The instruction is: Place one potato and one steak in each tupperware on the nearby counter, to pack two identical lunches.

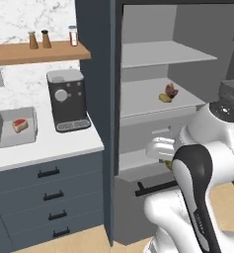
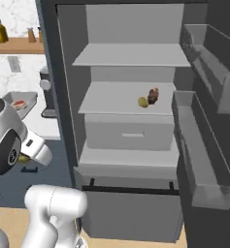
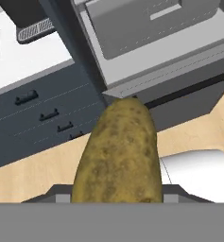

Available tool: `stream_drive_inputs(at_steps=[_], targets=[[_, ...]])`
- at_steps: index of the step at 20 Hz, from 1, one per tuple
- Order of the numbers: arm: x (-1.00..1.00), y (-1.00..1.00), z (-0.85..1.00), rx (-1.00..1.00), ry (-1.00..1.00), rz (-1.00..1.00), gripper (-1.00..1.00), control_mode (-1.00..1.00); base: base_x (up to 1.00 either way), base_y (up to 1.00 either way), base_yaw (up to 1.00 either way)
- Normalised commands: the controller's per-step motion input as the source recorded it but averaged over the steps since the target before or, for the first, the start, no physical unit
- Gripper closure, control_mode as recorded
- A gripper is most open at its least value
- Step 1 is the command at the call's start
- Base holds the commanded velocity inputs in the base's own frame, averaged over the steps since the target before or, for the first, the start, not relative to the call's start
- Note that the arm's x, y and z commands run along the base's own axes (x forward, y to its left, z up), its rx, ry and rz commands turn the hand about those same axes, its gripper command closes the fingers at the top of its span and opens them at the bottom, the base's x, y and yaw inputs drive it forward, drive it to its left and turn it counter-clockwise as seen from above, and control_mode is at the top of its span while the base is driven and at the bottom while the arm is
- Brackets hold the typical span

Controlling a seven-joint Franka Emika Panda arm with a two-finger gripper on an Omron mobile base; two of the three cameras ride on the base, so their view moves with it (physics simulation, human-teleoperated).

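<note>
Nearest, the tool (image 3: 117,196) is clenched on a potato (image 3: 118,151), which juts out lengthwise over the wooden floor (image 3: 33,177) in front of the open fridge (image 2: 131,97); held clear of the shelves, it looks to be in transit toward the counter (image 1: 49,143); beyond it run the dark drawer fronts (image 1: 49,192) below the counter edge; near the counter's right end lies one tupperware (image 1: 5,133) already holding a steak (image 1: 19,124), so I judge the potato is meant for it; a coffee machine (image 1: 66,99) stands beside the tray; farthest, on the fridge's middle shelf (image 2: 111,104), a second potato (image 2: 143,102) and steak (image 2: 154,95) wait, touching, for the other lunch.
</note>
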Motion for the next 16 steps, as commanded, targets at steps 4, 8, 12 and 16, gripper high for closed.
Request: stream_drive_inputs(at_steps=[4, 8, 12, 16], targets=[[0.00, 0.00, 0.00, 0.00, 0.00, 0.00, 1.00, 1.00, 0.06, 1.00, -0.04], [0.00, 0.00, 0.00, 0.00, 0.00, 0.00, 1.00, 1.00, 0.32, 1.00, -0.08], [0.00, 0.00, 0.00, 0.00, 0.00, 0.00, 1.00, 1.00, 0.68, 1.00, -0.13], [0.00, 0.00, 0.00, 0.00, 0.00, 0.00, 1.00, 1.00, 0.94, 1.00, -0.11]])
